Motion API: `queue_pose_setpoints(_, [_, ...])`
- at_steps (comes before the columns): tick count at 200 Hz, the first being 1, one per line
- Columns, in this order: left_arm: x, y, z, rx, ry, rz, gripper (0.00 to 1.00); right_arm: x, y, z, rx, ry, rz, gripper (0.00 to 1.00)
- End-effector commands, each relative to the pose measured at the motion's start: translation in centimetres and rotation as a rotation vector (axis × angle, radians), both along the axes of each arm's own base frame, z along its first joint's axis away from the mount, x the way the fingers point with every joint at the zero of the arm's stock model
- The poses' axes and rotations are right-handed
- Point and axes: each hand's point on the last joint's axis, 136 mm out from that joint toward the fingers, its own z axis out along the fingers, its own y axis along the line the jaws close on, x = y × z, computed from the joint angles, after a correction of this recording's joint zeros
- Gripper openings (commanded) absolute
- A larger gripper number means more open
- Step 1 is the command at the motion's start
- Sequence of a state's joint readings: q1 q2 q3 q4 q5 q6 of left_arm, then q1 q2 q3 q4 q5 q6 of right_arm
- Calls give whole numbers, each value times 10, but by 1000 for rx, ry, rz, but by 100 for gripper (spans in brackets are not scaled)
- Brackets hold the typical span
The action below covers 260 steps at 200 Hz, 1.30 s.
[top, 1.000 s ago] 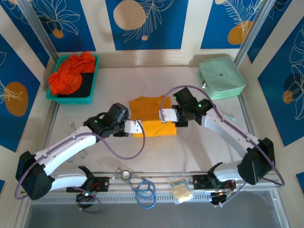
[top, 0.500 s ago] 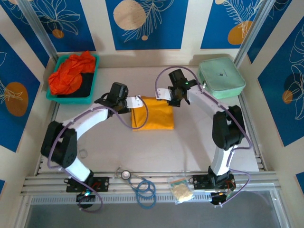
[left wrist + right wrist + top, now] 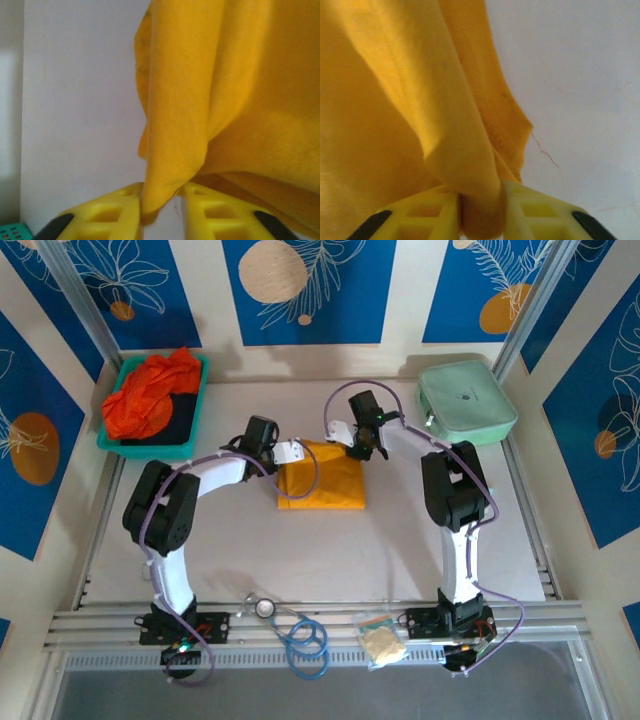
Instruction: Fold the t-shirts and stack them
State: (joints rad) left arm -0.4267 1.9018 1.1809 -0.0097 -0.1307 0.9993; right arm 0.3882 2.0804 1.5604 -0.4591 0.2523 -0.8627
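Hands of two robot arms were at the upper edge of a folded mustard-yellow t-shirt (image 3: 322, 480), which lay on the table (image 3: 300, 560) at centre frame.
At the shirt's upper left corner, the left hand (image 3: 291, 452) had its fingers slightly apart, with a fold of cloth hanging loosely against one finger. At the upper right corner, the right hand (image 3: 349, 443) pinched a bunched fold. At upper left, red-orange t-shirts (image 3: 145, 400) sat heaped in a teal tray (image 3: 150, 449).
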Motion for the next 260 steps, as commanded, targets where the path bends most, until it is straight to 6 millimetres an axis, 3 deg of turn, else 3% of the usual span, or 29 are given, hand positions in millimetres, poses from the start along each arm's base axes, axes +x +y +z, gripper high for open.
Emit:
queue_pose_setpoints(1, [25, 10, 17, -19, -98, 89, 45, 29, -3, 24, 93, -77, -132, 35])
queue_pose_setpoints(28, [42, 18, 45, -53, -215, 177, 68, 48, -12, 49, 160, -112, -309, 46])
queue_pose_setpoints(52, [53, 31, 88, -95, -341, 291, 88, 51, -21, 81, 237, -87, -442, 52])
queue_pose_setpoints(72, [55, 49, 130, -133, -443, 401, 97, 46, -34, 116, 321, -83, -592, 57])
queue_pose_setpoints(87, [49, 62, 163, -203, -479, 489, 100, 33, -50, 141, 397, -3, -745, 56])
queue_pose_setpoints(102, [34, 68, 181, -279, -430, 535, 100, 13, -62, 159, 476, 87, -867, 56])
queue_pose_setpoints(123, [1, 64, 195, -430, -290, 571, 100, -20, -69, 175, 593, 177, -982, 59])
queue_pose_setpoints(141, [-28, 66, 204, -567, -169, 664, 100, -52, -64, 173, 662, 291, -1022, 60])
queue_pose_setpoints(157, [-59, 62, 194, -619, 2, 713, 99, -76, -60, 163, 686, 375, -1067, 60])
queue_pose_setpoints(177, [-96, 41, 174, -692, 258, 722, 97, -101, -50, 146, 697, 465, -1100, 60])
queue_pose_setpoints(199, [-120, 23, 142, -753, 477, 787, 92, -117, -35, 122, 675, 515, -1121, 60])
queue_pose_setpoints(221, [-129, 17, 106, -698, 548, 870, 94, -122, -23, 95, 640, 551, -1152, 69])
queue_pose_setpoints(260, [-118, 18, 60, -610, 556, 1003, 97, -114, -14, 50, 563, 557, -1212, 69])
